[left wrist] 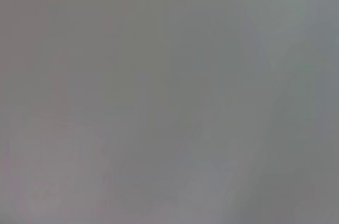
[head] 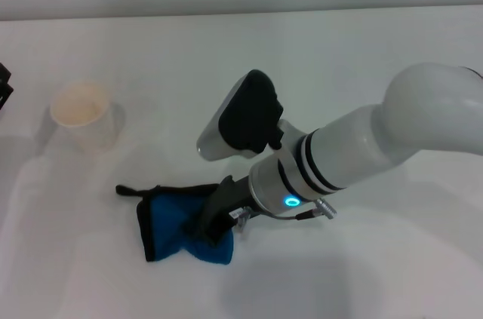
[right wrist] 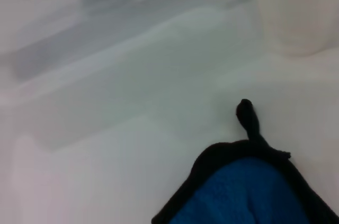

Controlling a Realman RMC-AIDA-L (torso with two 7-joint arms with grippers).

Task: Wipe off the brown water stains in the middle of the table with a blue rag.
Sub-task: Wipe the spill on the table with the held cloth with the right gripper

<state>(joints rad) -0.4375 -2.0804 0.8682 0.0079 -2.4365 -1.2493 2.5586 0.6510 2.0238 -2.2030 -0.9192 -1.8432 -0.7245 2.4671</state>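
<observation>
The blue rag (head: 172, 222) lies bunched on the white table (head: 339, 47), with its black edging and its loop pointing left. My right gripper (head: 215, 221) comes in from the right, points down and is shut on the rag's right side, pressing it on the tabletop. The right wrist view shows the rag (right wrist: 249, 192) with its black loop (right wrist: 247, 115) on the white surface. No brown stain shows around the rag in any view. Of my left arm only a black part (head: 4, 87) shows at the left edge; the left wrist view is plain grey.
A cream paper cup (head: 81, 114) stands upright at the left, behind the rag and apart from it; it also shows in the right wrist view (right wrist: 296, 17). The table's far edge runs along the top of the head view.
</observation>
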